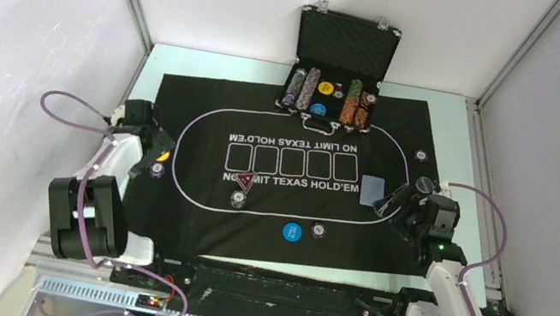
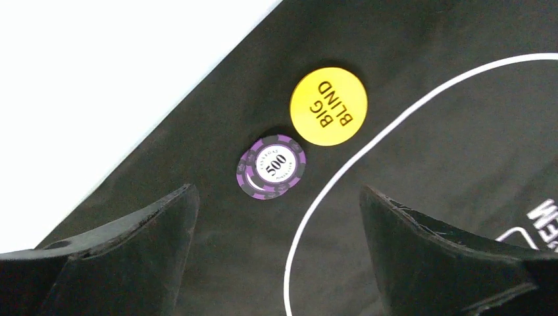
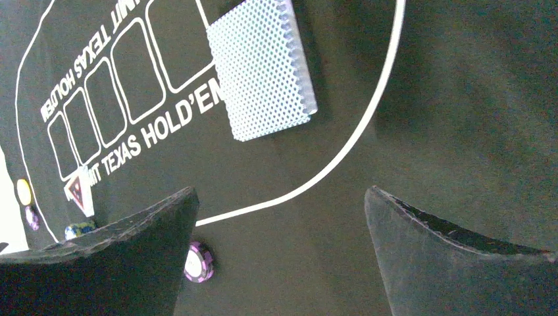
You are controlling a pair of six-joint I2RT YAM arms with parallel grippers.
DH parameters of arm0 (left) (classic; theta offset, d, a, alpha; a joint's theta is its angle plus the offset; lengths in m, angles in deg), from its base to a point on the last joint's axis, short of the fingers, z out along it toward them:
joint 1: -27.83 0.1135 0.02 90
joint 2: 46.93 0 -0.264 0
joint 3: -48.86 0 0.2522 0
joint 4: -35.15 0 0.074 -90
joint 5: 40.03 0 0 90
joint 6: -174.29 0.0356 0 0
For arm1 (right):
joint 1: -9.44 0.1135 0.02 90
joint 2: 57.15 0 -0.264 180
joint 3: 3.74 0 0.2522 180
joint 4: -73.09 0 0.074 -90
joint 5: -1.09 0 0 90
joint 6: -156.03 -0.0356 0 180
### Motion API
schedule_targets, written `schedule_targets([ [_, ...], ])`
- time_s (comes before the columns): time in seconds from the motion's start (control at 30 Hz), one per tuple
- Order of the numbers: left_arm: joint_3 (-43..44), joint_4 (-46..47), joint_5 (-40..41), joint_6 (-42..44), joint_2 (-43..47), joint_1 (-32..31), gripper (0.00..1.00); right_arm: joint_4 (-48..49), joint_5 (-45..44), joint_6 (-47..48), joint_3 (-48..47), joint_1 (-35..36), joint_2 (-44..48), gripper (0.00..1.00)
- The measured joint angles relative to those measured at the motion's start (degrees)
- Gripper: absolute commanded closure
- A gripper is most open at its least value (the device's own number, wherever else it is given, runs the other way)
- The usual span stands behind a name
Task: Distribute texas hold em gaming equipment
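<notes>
The left gripper [image 2: 277,204] is hanging low over the black felt mat [image 2: 428,79] with its jaws spread wide apart and gripping nothing. Just ahead of its fingertips, slightly toward the left finger, a purple 500 chip [image 2: 271,166] is lying flat. Just beyond that, a yellow BIG BLIND button [image 2: 328,106] is lying face up, with its lettering running lengthwise away from the gripper. The mat's white oval line [image 2: 342,178] is curving past on their right.

The right gripper [image 3: 279,197] is also hovering with its jaws wide apart and empty. Ahead of it, a blue-backed deck of cards [image 3: 262,66] is lying inside the oval, its long axis pointing away from the gripper and leaning a little left. The cards are stepping out slightly along the deck's right edge. Another purple chip [image 3: 199,262] is sitting well away from the left finger. Far beyond both grippers, a black case [image 1: 347,44] is standing open with rows of chips in it.
</notes>
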Motion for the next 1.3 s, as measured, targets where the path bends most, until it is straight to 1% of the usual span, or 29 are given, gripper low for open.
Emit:
schedule_targets([
  [0.13,-0.28,0.33,-0.55,-0.39,4.37,0.0,0.0,0.44,0.09,0.59,0.0,1.81,0.04,0.0],
  [0.27,-2.21,2.08,-3.85,-0.55,8.85,-0.04,0.0,1.62,0.52,1.86,0.0,4.46,0.39,0.0],
  [0.37,-4.46,3.39,-5.05,-1.05,14.1,-1.16,0.0,3.69,0.76,3.41,0.0,8.94,0.46,0.0],
  [0.53,-4.96,4.83,-4.15,-1.38,21.11,-6.43,0.0,5.9,-0.68,9.01,-1.16,21.09,-1.81,0.0],
  [0.67,-4.7,6.58,-4.13,-1.07,21.49,-11.1,0.0,6.19,-4.72,15.17,-5.27,32.85,-5.55,0.0],
  [0.8,-4.7,7.72,-5.07,-0.15,19.28,-12.61,0.0,6.38,-8.11,20.15,-13.03,43.95,-13.18,0.0],
  [0.87,-4.7,8.24,-5.95,0.57,17.53,-12.61,0.0,6.56,-8.96,21.86,-19.06,48.72,-19.71,0.0],
  [0.93,-4.72,8.55,-6.64,0.79,16.15,-12.61,0.0,6.58,-9.33,23.08,-24.41,51.82,-25.79,0.0],
  [1.1,-4.76,9.14,-8.85,0.81,14.34,-12.61,0.0,5.46,-10.95,26.69,-39.6,58.01,-41.79,0.0],
  [1.2,-4.98,9.7,-8.79,0.76,14.73,-12.66,0.0,4.98,-11.82,28.48,-45.9,60.63,-48.98,0.02],
  [1.3,-5.75,9.75,-8.15,0.66,16.09,-12.66,0.0,3.54,-11.96,29.14,-50.12,61.77,-54.27,0.04],
])
